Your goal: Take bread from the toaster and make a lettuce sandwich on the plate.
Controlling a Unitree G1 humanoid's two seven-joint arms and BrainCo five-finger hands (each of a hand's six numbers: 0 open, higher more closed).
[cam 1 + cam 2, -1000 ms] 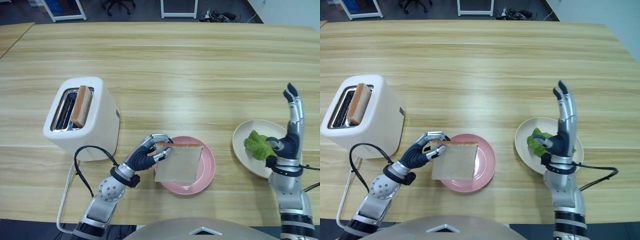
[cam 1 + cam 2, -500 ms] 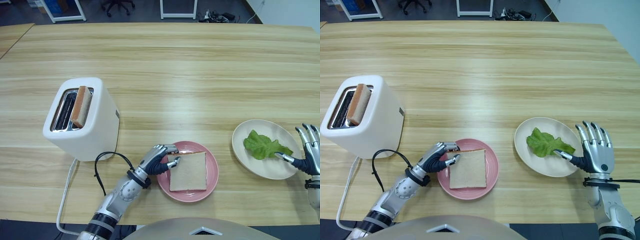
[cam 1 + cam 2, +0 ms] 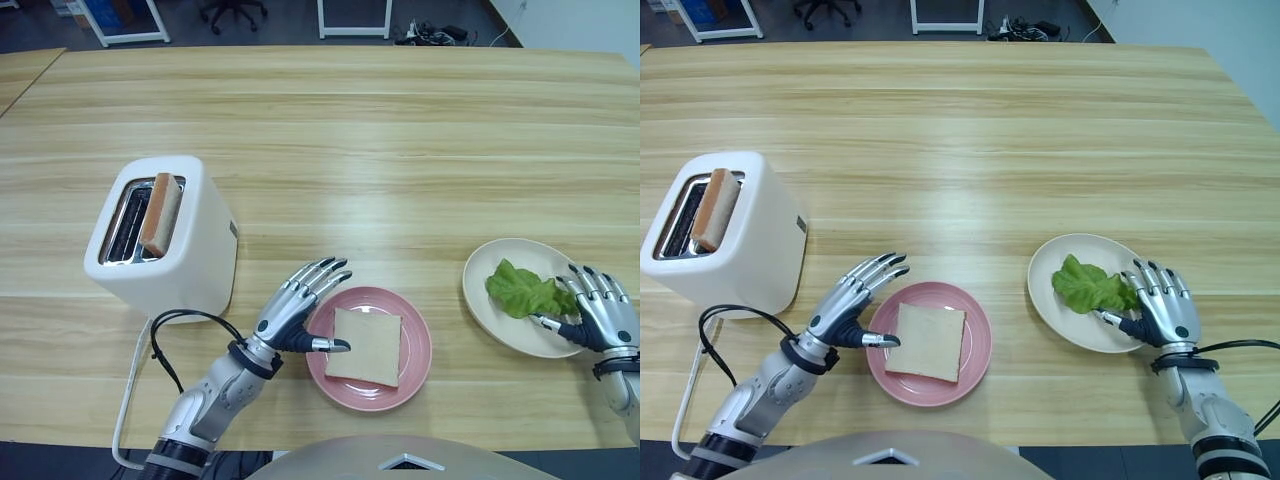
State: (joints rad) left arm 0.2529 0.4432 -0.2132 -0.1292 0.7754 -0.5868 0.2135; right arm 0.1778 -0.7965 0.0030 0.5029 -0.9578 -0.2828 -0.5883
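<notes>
One slice of bread (image 3: pixel 363 346) lies flat on the pink plate (image 3: pixel 415 352) near the table's front edge. My left hand (image 3: pixel 296 313) hovers just left of that plate, fingers spread and holding nothing. A white toaster (image 3: pixel 165 239) stands at the left with a second slice (image 3: pixel 161 212) upright in its slot. A green lettuce leaf (image 3: pixel 523 292) rests on the cream plate (image 3: pixel 500 262) at the right. My right hand (image 3: pixel 597 318) sits over that plate's right rim, fingers spread beside the leaf's right end and not closed on it.
The toaster's cable (image 3: pixel 172 330) loops across the table beside my left forearm and trails off the front edge. Bare wooden table (image 3: pixel 380 140) stretches behind both plates. Chair and table legs stand on the floor beyond the far edge.
My left hand let the bread slice down flat onto the pink plate, let go and opened, drawing back left. My right hand dropped from upright to the cream plate's right rim beside the lettuce.
</notes>
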